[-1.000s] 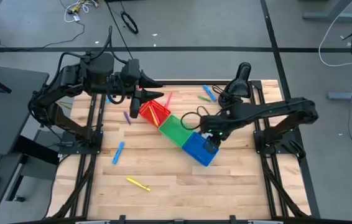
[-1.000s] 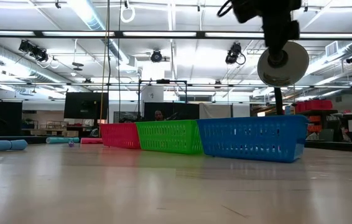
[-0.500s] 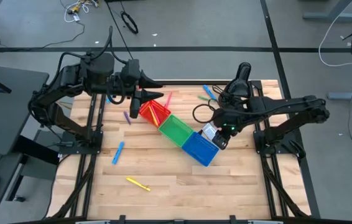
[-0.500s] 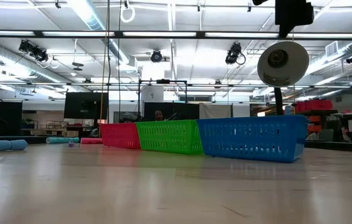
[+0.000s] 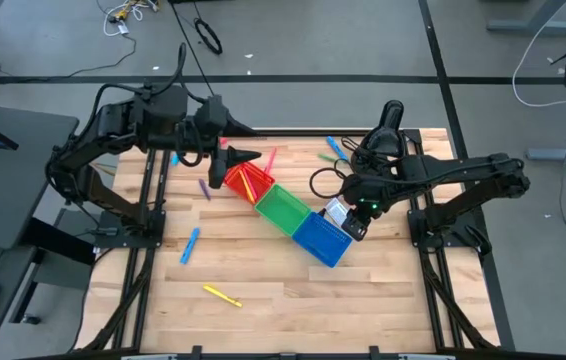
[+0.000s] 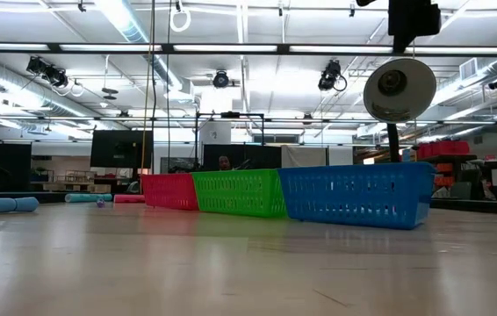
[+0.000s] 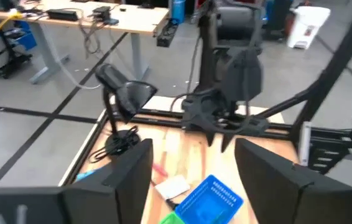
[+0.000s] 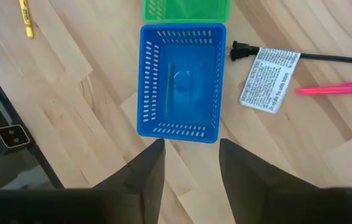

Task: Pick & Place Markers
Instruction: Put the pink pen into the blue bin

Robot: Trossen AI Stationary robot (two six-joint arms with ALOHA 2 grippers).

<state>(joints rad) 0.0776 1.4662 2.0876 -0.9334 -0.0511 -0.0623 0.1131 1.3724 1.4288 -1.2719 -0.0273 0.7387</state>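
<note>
Three bins stand in a slanted row: red (image 5: 246,181), green (image 5: 283,208), blue (image 5: 321,239). Yellow and red markers (image 5: 252,183) lie in the red bin, and a green marker (image 8: 167,84) lies in the blue bin (image 8: 179,78). Loose markers rest flat on the table: blue (image 5: 190,245), yellow (image 5: 221,296), purple (image 5: 204,189), pink (image 5: 270,158), and blue (image 5: 336,148) beside green (image 5: 328,157). My left gripper (image 5: 243,150) hovers open over the red bin's far edge. My right gripper (image 8: 191,158) is open above the table, just right of the blue bin.
A black lamp (image 5: 388,125) stands at the far right corner; its cord, plug (image 8: 241,48) and white tag (image 8: 266,78) lie beside the blue bin, near a pink marker (image 8: 334,89). Bare wood lies along the near edge (image 5: 363,310).
My right gripper has risen and drawn toward the table's right, from over the blue bin to just beside it. It has kept still for the last half second. The bins and loose markers have stayed where they were.
</note>
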